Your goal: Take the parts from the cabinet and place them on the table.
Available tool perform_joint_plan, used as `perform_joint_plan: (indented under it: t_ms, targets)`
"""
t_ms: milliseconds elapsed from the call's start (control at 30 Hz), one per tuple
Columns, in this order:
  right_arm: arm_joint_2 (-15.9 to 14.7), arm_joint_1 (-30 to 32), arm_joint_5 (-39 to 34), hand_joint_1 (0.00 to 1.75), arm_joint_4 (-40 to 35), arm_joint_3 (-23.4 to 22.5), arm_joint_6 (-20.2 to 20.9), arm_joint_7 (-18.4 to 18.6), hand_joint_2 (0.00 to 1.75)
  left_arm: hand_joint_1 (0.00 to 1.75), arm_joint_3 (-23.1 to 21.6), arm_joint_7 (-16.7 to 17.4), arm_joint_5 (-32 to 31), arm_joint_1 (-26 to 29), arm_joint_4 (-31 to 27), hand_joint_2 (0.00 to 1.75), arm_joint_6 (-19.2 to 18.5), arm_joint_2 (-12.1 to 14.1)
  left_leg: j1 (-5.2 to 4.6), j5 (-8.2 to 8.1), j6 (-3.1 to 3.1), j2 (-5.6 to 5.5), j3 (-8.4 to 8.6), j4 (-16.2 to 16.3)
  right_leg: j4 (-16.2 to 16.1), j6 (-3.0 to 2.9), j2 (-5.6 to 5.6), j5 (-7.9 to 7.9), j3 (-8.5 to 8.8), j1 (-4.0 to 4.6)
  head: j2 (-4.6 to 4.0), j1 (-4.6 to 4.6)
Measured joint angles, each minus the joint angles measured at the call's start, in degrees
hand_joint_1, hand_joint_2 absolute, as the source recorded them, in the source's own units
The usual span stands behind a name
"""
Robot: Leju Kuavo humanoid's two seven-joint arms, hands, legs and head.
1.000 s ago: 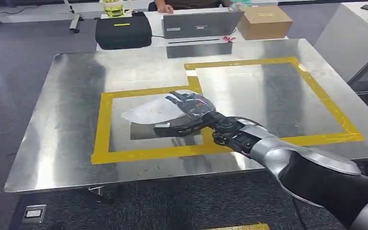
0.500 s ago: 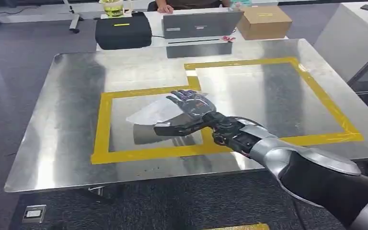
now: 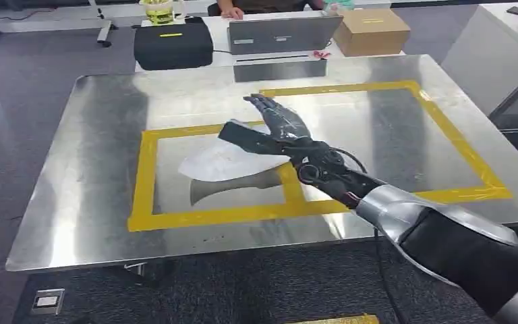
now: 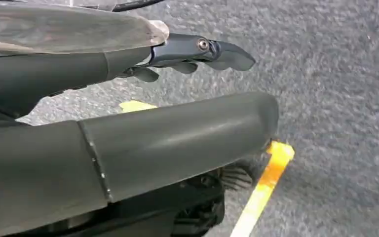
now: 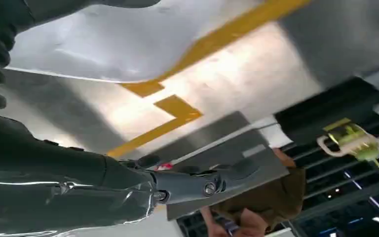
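A pale, thin, curved part (image 3: 219,162) lies flat on the steel table (image 3: 101,135), inside the left yellow tape square (image 3: 147,175). Just above its right end hovers my right hand (image 3: 274,130), lifted off it, fingers spread and holding nothing. In the right wrist view the same part (image 5: 128,49) shows as a pale sheet beyond my dark fingers (image 5: 202,185), apart from them. My left hand (image 4: 177,89) hangs over grey carpet, its thumb and fingers (image 4: 212,50) apart with nothing between them.
A second, larger yellow tape square (image 3: 445,121) marks the table's right half. Beyond the far edge stand a black bag (image 3: 173,44), a grey laptop (image 3: 283,34), a cardboard box (image 3: 372,30) and a cup of green drink (image 3: 158,10). A person (image 3: 233,8) sits behind the laptop.
My right hand has let go of the pale part and risen up and away from it toward the far side. The part stays lying in the left square.
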Motion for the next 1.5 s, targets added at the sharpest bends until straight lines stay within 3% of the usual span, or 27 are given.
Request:
perform_joint_plan:
  t_ms: [200, 467, 600, 700, 800, 867, 967, 1133, 1333, 1400, 1433, 1500]
  targets:
    - [-3.0, -3.4, -4.7, 0.0, -14.5, -3.4, 1.4, 6.5, 1.75, 0.0, 0.0, -1.7, 0.8, 0.7, 0.0, 0.0, -2.2, 0.1, 0.0, 0.0, 0.0, 0.01, 0.05, 0.0, 0.0, 0.0, -0.01, 0.0, 0.03, 0.0, 0.0, 0.0]
    - [-5.2, -4.4, -5.2, 0.0, -25.0, -5.3, 1.2, 6.2, 1.75, 0.0, 0.0, -1.9, 1.2, 1.0, 0.0, 0.0, -2.4, 0.1, 0.0, 0.0, 0.0, 0.0, 0.08, 0.0, 0.0, 0.0, -0.01, 0.0, 0.08, 0.0, 0.0, 0.0]
    - [-5.7, -7.1, -9.1, 0.0, -29.0, -6.7, 3.7, 7.0, 1.75, 0.0, 0.2, -2.7, 2.1, 1.4, 0.0, 0.0, -2.9, 0.1, 0.0, 0.0, 0.0, 0.0, 0.09, 0.0, 0.0, 0.0, -0.03, 0.0, 0.09, 0.0, 0.0, -0.02]
    - [-5.7, -5.9, -19.4, 0.0, -33.1, -7.8, 6.8, 2.3, 1.75, 0.0, 1.1, -5.2, 3.5, 1.6, 0.0, 0.0, -4.2, 0.1, 0.01, 0.0, 0.0, 0.0, 0.13, 0.0, 0.0, 0.0, -0.03, -0.01, 0.13, 0.02, 0.0, 0.02]
    - [-5.7, -0.5, -27.4, 0.0, -38.4, -8.6, 7.1, -8.2, 1.75, 0.0, 1.9, -8.2, 4.3, 1.6, 0.0, 0.0, -5.7, 0.0, 0.02, -0.01, 0.0, -0.06, 0.17, 0.0, -0.1, 0.02, -0.1, -0.03, 0.2, 0.03, 0.0, -0.06]
    - [-5.7, 4.8, -27.8, 0.0, -43.4, -8.7, 6.0, -14.7, 1.75, 0.0, 2.5, -9.3, 4.5, 1.7, 0.0, 0.0, -6.0, 0.0, 0.02, -0.03, -0.01, -0.07, 0.18, -0.1, -0.1, 0.04, -0.11, -0.06, 0.22, 0.02, 0.0, 0.13]
    - [-5.6, 12.9, -25.0, 0.0, -51.2, -8.6, 2.0, -19.8, 1.75, 0.0, 3.0, -10.2, 5.2, 1.8, 0.0, 0.0, -6.0, 0.0, 0.01, -0.07, 0.0, -0.08, 0.18, -0.1, -0.1, 0.01, -0.12, -0.1, 0.23, 0.02, 0.0, 0.11]
    - [-5.6, 22.1, -15.1, 0.0, -61.9, -8.5, -4.8, -23.2, 1.75, 0.0, 4.1, -10.9, 5.2, 2.6, 0.0, 0.0, -5.8, -0.1, 0.01, -0.1, 0.01, -0.07, 0.19, -0.1, -0.1, 0.03, -0.1, -0.12, 0.24, 0.02, 0.0, 0.04]
    - [-5.6, 22.3, -14.7, 0.0, -62.3, -8.5, -4.9, -23.3, 1.75, 0.0, 4.1, -11.0, 5.2, 2.7, 0.0, 0.0, -5.8, -0.1, 0.01, -0.1, 0.01, -0.07, 0.19, -0.1, -0.1, 0.03, -0.1, -0.12, 0.24, 0.02, 0.0, 0.04]
    - [-5.6, 24.2, -12.6, 0.0, -64.9, -8.4, -6.1, -24.0, 1.75, 0.0, 4.2, -11.0, 5.3, 2.9, 0.0, 0.0, -5.8, -0.1, 0.01, -0.1, 0.01, -0.07, 0.19, -0.1, -0.1, 0.03, -0.09, -0.12, 0.23, 0.02, 0.0, 0.02]
    - [-5.6, 28.7, -10.6, 0.0, -71.2, -8.5, -8.0, -24.2, 1.75, 0.0, 4.2, -10.9, 5.4, 3.3, 0.0, 0.0, -5.8, -0.2, 0.01, -0.09, 0.01, -0.05, 0.2, -0.1, -0.1, 0.03, -0.08, -0.11, 0.25, 0.02, 0.0, 0.02]
    - [-5.6, 29.5, -10.5, 0.0, -73.0, -8.5, -8.1, -24.2, 1.75, 0.0, 4.2, -11.0, 5.4, 3.3, 0.0, 0.0, -5.8, -0.2, 0.01, -0.09, 0.01, -0.05, 0.22, -0.1, -0.1, 0.02, -0.09, -0.11, 0.25, 0.02, 0.0, 0.0]
